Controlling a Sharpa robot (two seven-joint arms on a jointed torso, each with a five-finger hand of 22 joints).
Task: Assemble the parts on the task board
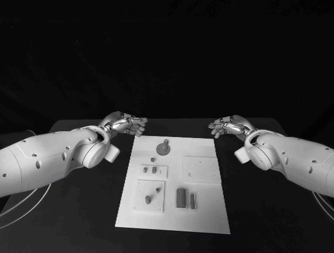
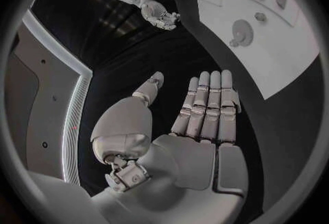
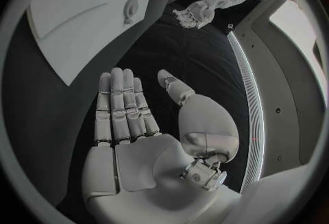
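The white task board [image 1: 209, 211] lies in the middle of the black table. On it sit a round part with a tab [image 1: 163, 148], a small knob [image 1: 153, 158], a plate with two small pieces [image 1: 154, 170], a plate with a slanted peg [image 1: 151, 196], and two upright bars [image 1: 185, 198]. A plain square plate [image 1: 201, 169] lies on the board's right side. My left hand [image 1: 125, 125] hovers off the board's far left corner, fingers stretched out, holding nothing [image 2: 205, 109]. My right hand [image 1: 228, 126] hovers off the far right corner, also flat and empty [image 3: 126, 106].
The black table [image 1: 75, 211] extends on both sides of the board. Thin cables [image 1: 15, 213] hang along my left arm and cables [image 1: 330, 211] along my right arm near the table's front corners.
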